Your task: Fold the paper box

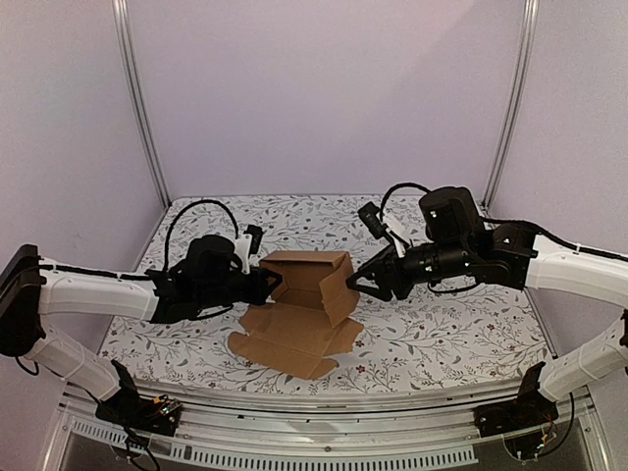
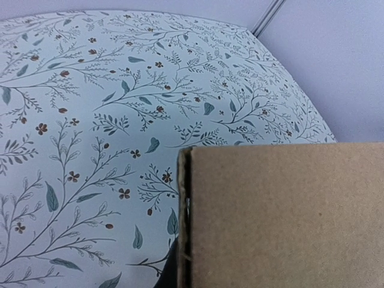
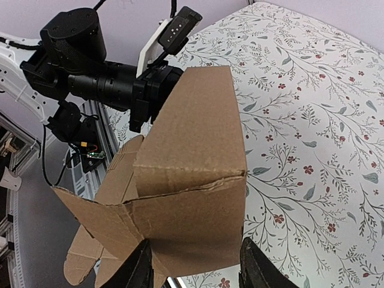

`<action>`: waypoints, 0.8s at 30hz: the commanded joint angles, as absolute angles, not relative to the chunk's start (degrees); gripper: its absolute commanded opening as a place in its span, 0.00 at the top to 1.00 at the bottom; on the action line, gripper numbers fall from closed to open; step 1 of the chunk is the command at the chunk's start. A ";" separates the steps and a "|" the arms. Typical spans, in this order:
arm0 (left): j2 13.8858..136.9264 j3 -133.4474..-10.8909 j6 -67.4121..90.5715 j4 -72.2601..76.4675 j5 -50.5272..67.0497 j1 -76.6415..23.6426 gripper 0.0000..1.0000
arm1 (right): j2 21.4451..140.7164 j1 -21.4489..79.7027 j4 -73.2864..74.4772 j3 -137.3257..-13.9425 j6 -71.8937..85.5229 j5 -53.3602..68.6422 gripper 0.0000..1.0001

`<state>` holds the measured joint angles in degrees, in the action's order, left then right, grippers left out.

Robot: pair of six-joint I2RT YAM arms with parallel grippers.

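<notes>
The paper box is plain brown cardboard, partly folded: an upright hollow part at the table's middle, with a flat flap lying toward the near edge. My left gripper is at the box's left wall. In the left wrist view the cardboard fills the lower right, and one dark finger presses against its doubled edge; the other finger is hidden. My right gripper is at the box's right end. In the right wrist view its fingers stand wide apart on either side of the box's end panel.
The table has a floral cloth. Pale walls and metal corner posts close the back and sides. A metal rail runs along the near edge. The left arm shows behind the box in the right wrist view.
</notes>
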<state>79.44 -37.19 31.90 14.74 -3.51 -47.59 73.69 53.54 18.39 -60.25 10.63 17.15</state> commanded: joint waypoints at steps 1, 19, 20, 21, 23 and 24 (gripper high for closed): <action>79.44 -39.03 31.87 11.43 -7.30 -46.93 1.00 | 76.06 55.20 16.36 -62.11 11.76 11.65 0.52; 78.93 -40.81 34.87 4.20 -14.98 -47.41 1.00 | 85.43 61.27 12.70 -66.24 16.16 -4.92 0.54; 78.93 -41.12 35.01 3.65 -15.40 -47.52 1.00 | 85.89 61.38 12.71 -66.76 16.41 -6.20 0.54; 78.94 -41.52 35.20 2.94 -15.83 -47.67 1.00 | 86.75 61.56 12.70 -67.21 16.58 -7.42 0.55; 78.97 -42.24 35.58 1.50 -17.17 -48.00 1.00 | 87.83 61.75 12.56 -67.84 17.07 -9.36 0.55; 78.95 -42.53 35.74 0.52 -18.07 -48.19 1.00 | 88.34 61.72 12.42 -68.20 17.57 -10.07 0.55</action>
